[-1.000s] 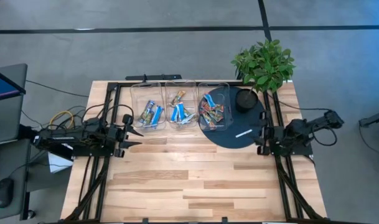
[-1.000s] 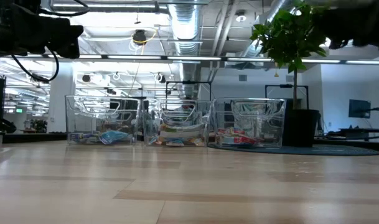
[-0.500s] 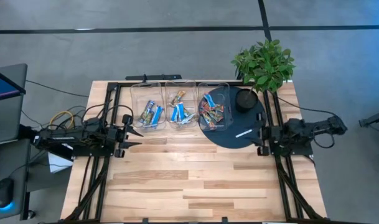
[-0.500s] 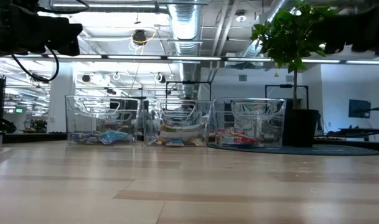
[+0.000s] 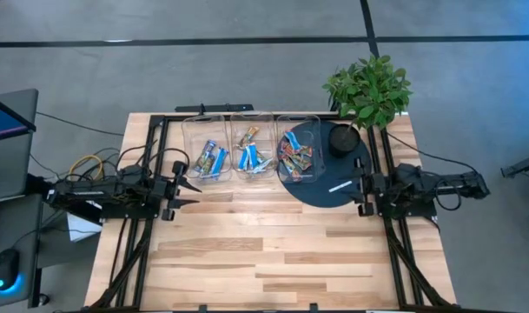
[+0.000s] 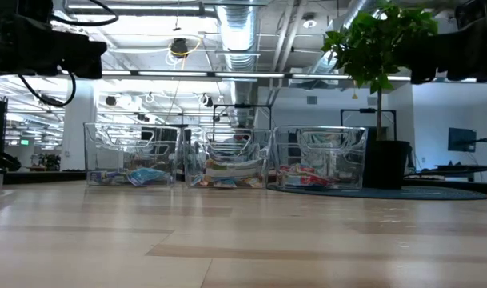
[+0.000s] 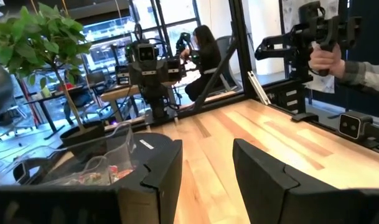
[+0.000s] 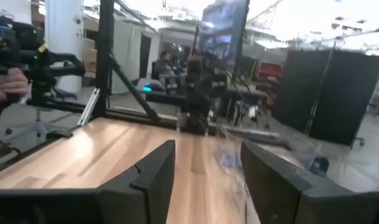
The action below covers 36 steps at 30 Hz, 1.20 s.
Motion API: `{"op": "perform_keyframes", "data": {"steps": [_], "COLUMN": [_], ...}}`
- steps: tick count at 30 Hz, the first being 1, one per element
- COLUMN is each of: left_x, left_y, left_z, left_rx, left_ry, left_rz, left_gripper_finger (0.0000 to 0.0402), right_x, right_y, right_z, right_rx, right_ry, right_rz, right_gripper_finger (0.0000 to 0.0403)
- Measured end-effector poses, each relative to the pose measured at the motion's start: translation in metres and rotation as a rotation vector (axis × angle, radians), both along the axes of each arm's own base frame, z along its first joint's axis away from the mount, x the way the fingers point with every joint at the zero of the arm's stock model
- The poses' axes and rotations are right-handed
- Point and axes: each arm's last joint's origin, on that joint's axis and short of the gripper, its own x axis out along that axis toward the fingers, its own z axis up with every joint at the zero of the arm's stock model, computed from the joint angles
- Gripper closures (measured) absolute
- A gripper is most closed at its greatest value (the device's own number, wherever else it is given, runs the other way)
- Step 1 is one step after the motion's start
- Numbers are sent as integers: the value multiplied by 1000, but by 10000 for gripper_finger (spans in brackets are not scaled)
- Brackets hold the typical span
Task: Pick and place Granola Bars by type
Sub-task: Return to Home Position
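Left gripper (image 5: pixel 193 189) hangs at the left edge of the table (image 5: pixel 247 252), right gripper (image 5: pixel 360 196) at the right edge, both parted and empty. Bars (image 5: pixel 210 159) lie in three bins (image 5: pixel 232 116).

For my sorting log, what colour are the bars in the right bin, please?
The bars look mostly orange-red, clearest in the high view.

I find nothing I can read. The bars (image 5: pixel 247 159) lie in the bins (image 5: pixel 251 116) at twelve o'clock on the table (image 5: pixel 264 252), and the print on their wrappers is too small to make out. The screen (image 5: pixel 3 117) at nine o'clock, off the table, shows only plain blue.
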Motion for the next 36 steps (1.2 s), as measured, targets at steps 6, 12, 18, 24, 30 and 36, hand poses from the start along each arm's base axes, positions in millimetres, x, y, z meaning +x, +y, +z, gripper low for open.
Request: {"op": "perform_keyframes", "data": {"steps": [6, 12, 18, 24, 30, 36], "left_x": [0, 0, 1, 1, 1, 1], "left_y": [2, 2, 2, 5, 5, 6], "left_z": [-1, -1, -1, -2, -3, -3], "left_rx": [-17, -25, -85, -131, -119, -147], "left_ry": [11, 15, 27, 41, 40, 47], "left_rz": [56, 70, 75, 151, 166, 196], "left_gripper_finger": [263, 263, 263, 263, 263, 263], "right_x": [0, 1, 1, 1, 1, 1], "right_y": [-5, -4, 0, 0, 0, 0], "right_z": [-5, -8, -8, -8, -8, -8], "right_rx": [79, 84, 81, 81, 80, 80], "right_ry": [48, 82, 88, 88, 88, 89], "right_rz": [-154, -146, -99, -102, -102, -102], "right_gripper_finger": [226, 226, 226, 225, 227, 226]}}
